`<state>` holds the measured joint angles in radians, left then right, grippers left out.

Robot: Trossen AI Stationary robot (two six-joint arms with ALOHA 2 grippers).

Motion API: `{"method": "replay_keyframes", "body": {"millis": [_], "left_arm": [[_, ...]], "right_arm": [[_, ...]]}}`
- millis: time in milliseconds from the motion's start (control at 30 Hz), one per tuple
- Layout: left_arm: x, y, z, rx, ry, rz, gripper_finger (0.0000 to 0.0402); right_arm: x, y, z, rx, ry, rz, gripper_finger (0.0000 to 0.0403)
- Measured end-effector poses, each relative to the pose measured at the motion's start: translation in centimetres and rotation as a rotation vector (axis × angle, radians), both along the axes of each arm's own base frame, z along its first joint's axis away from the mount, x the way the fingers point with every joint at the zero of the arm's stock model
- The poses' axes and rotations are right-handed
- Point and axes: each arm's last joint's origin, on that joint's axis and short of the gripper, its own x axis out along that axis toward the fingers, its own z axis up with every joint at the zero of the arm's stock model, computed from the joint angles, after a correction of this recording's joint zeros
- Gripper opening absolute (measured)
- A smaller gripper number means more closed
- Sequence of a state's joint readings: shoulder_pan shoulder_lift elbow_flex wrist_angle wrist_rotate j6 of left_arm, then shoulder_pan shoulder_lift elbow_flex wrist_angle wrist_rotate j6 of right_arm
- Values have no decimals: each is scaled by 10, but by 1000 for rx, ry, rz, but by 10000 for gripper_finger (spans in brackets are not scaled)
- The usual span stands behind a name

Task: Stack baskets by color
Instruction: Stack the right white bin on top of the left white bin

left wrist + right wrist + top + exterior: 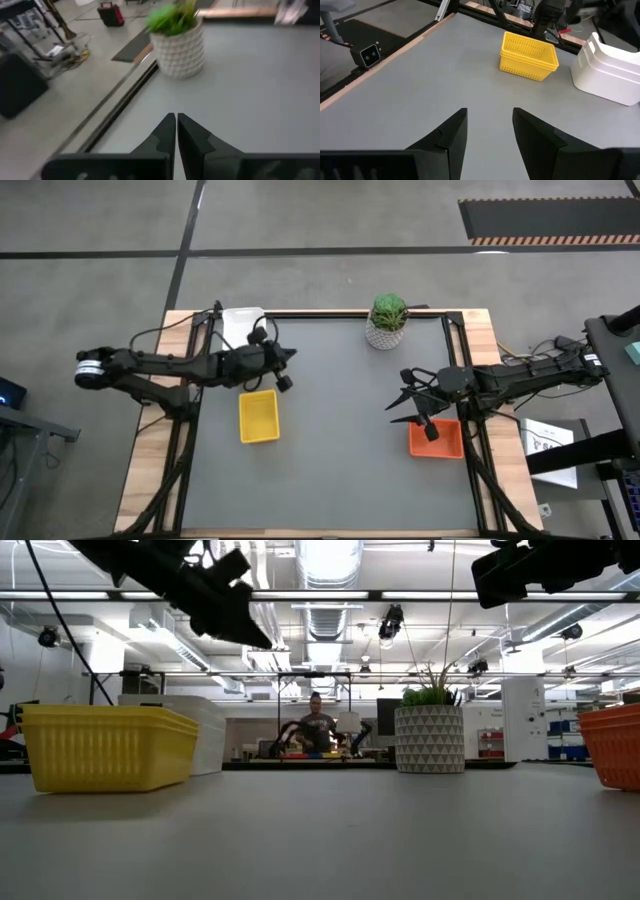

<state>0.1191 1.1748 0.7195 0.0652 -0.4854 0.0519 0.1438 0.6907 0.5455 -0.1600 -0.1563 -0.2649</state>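
Observation:
A yellow basket (259, 416) stands on the grey table on its base, left of the middle; the right wrist view shows it too (528, 56). A white basket (241, 326) sits at the far left corner, also seen white (610, 71). An orange basket (436, 439) rests at the right edge. My left gripper (291, 355) is shut and empty, raised above the table between the white and yellow baskets; its closed fingers (176, 131) point toward the potted plant. My right gripper (398, 397) hangs open and empty above the table, just left of the orange basket.
A green potted plant (387, 320) in a white patterned pot stands at the far edge, right of the middle. The middle of the grey table (340, 430) is bare. A person sits in the room far behind the table (317, 730).

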Motion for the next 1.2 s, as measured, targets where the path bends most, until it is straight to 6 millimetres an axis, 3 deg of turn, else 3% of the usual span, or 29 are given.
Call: {"method": "replay_keyframes", "body": {"millis": [233,467,933,1200], "left_arm": [[0,-21,-10,-135,-118,11,1],[-12,-25,-43,-265,-152,130,1],[-28,-17,-64,-143,-160,401,1],[-35,-12,-75,-129,-125,434,1]], "right_arm": [[0,0,0,0,0,0,151],[0,0,0,3,1,-1,151],[0,0,0,14,4,-6,151],[0,0,0,17,5,-8,151]]}}
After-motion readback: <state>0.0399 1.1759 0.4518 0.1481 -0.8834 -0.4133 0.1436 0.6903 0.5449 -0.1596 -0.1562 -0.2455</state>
